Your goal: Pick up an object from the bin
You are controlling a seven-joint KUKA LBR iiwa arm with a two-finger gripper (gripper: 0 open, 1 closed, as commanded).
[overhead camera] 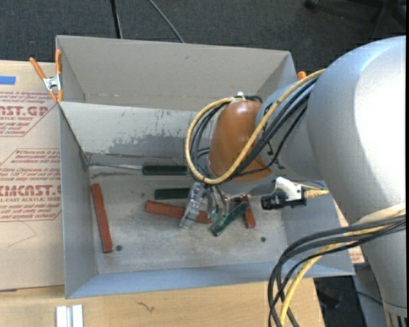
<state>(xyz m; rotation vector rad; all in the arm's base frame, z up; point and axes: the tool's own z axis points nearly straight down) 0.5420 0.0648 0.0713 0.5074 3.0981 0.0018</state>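
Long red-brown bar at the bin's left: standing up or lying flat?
Lying flat: the red-brown bar rests lengthwise on the bin floor, along the left wall.

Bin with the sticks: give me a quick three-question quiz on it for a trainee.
1. True or false: the long red stick lies by the left wall of the bin, well apart from the pincer.
2. Which stick lies nearest the back wall? A: the black one. B: the long red one. C: the red one beside the pincer.
3. From which side of the camera view does the arm reach in?

Key: 1 true; 2 A; 3 the right.
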